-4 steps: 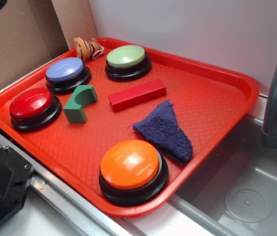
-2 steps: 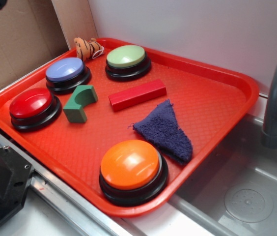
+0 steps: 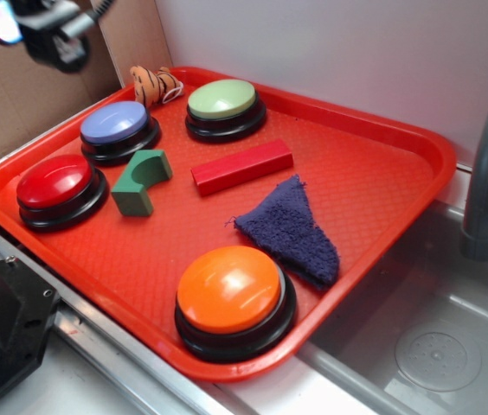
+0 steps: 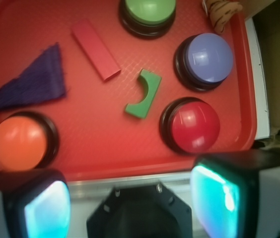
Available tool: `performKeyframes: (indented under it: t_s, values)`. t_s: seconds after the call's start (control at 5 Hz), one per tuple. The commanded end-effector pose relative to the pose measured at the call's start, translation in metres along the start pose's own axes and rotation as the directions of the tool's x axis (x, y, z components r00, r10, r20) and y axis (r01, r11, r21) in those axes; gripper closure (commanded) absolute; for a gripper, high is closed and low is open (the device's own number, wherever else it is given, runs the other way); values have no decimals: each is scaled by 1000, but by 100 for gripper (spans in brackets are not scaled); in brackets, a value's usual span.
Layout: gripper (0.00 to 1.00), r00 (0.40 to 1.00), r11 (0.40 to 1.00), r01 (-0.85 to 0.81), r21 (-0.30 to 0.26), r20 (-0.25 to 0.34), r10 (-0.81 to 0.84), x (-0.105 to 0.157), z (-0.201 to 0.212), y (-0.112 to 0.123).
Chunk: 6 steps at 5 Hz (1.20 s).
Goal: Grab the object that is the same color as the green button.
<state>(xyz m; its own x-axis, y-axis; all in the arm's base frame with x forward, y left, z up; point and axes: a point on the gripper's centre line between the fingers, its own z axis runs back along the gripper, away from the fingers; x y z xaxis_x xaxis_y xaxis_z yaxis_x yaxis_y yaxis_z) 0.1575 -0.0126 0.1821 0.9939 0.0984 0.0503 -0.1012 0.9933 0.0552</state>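
Up in the far left corner, the gripper [image 4: 130, 203] hangs open and empty. That green block [image 3: 141, 181] looks light, stiff, unbreakable; I'd pinch its flat sides, not the arch.

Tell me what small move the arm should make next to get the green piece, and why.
Probably lower the hand toward the green arch block, centring over it first. The hand looks open and high above the red tray; the block lies untouched between the red button and red rectangular block.

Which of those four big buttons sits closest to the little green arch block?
The red button; the green arch block lies almost against its base, closer than the blue button.
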Motion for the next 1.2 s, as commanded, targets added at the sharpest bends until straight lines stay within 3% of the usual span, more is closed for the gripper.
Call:
performKeyframes:
  t_s: [0.0, 0.2, 0.4, 0.8, 1.0]
  values:
    - [0, 985, 982, -175, 77, 8, 175, 52, -88, 21]
    - [0, 988, 983, -156, 100, 30, 154, 59, -109, 24]
    - [0, 994, 987, -114, 114, 10, 113, 59, -131, 24]
    - [0, 1000, 999, -4, 42, -10, 5, 63, -159, 32]
    - [0, 1000, 999, 3, 32, -14, -3, 63, -161, 31]
